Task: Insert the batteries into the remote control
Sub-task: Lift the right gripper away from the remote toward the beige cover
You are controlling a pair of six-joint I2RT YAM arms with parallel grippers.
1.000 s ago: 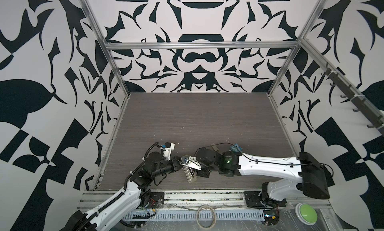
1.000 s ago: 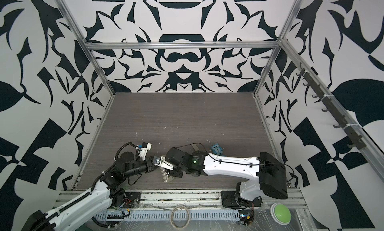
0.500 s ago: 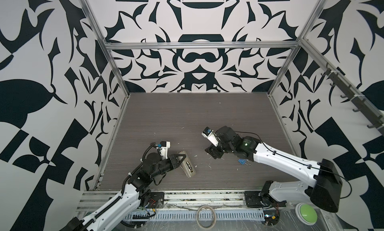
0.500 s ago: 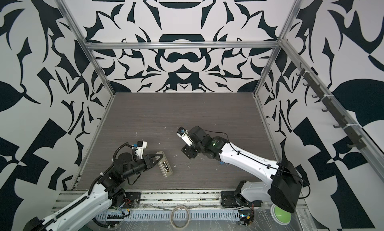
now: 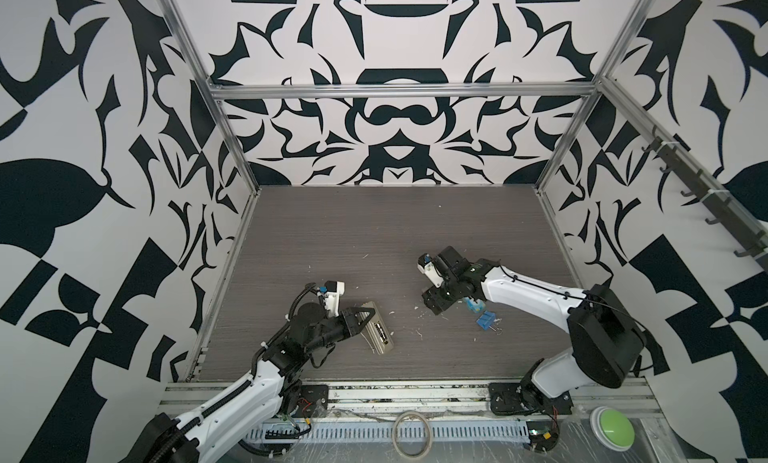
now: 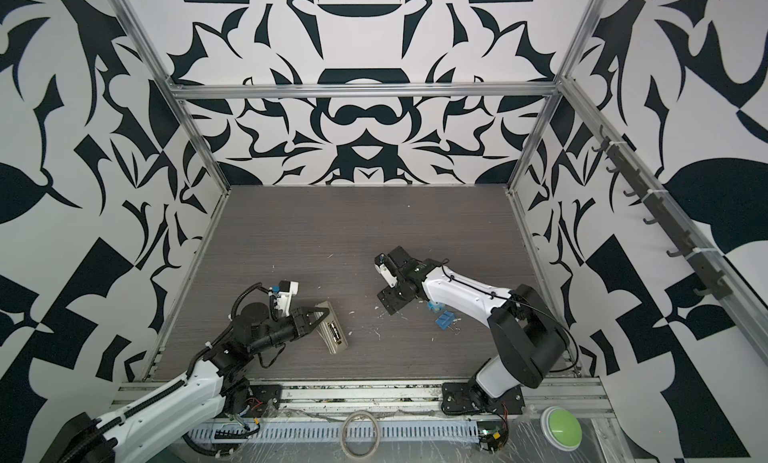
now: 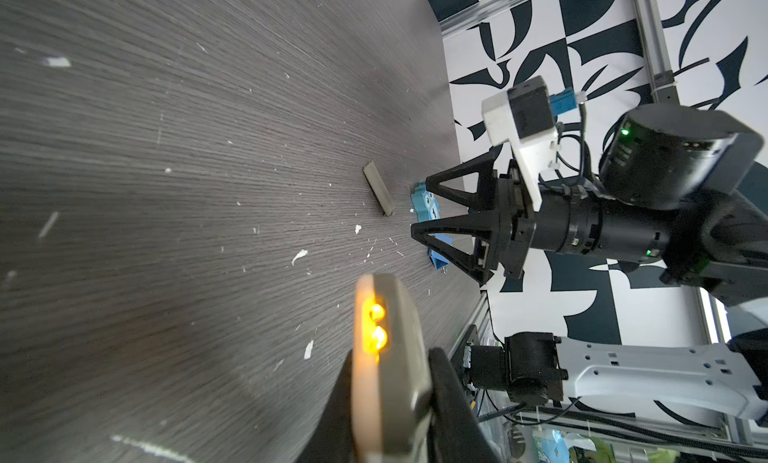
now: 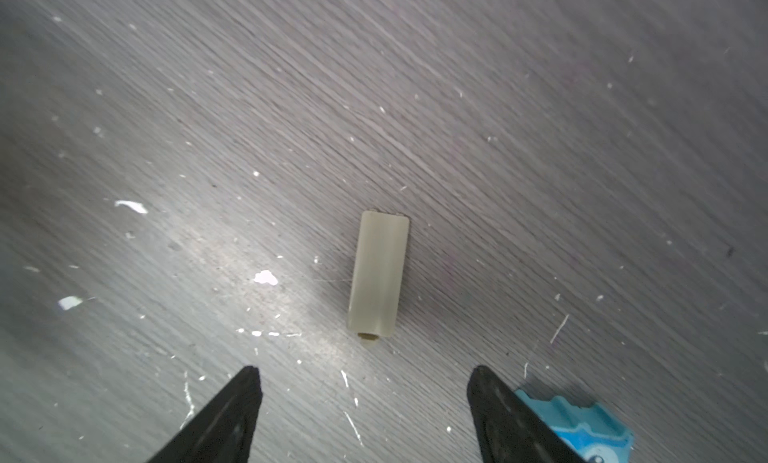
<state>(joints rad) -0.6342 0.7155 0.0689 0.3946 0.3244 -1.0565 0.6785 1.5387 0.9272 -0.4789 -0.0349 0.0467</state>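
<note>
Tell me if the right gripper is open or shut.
Open. The right gripper shows its fingers wide apart, nothing between them.

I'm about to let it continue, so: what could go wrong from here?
The beige cover lies flat and thin on the table; the open right pincer may slide off it. One finger stands beside the blue owl figure and could knock it. The left pincer grips the remote control by one end with the batteries uncovered; a jolt might shake them out.
</note>
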